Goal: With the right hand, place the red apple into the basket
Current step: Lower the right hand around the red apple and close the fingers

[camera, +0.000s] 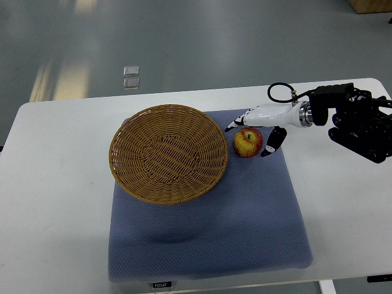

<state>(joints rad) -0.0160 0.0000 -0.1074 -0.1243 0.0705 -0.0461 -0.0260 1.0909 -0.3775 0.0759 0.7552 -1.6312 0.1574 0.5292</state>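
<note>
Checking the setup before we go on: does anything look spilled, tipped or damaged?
Nothing stands out. The basket sits flat and empty on the blue mat, the apple rests whole beside it, and the right hand reaches around the apple.

Right hand (260,127) low, arm outstretched, fingers spread, ungrasping

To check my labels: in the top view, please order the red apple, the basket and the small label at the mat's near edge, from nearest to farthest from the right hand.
1. Red apple, between the right hand's fingers.
2. Basket, left of the apple.
3. Label, at the bottom edge.
</note>
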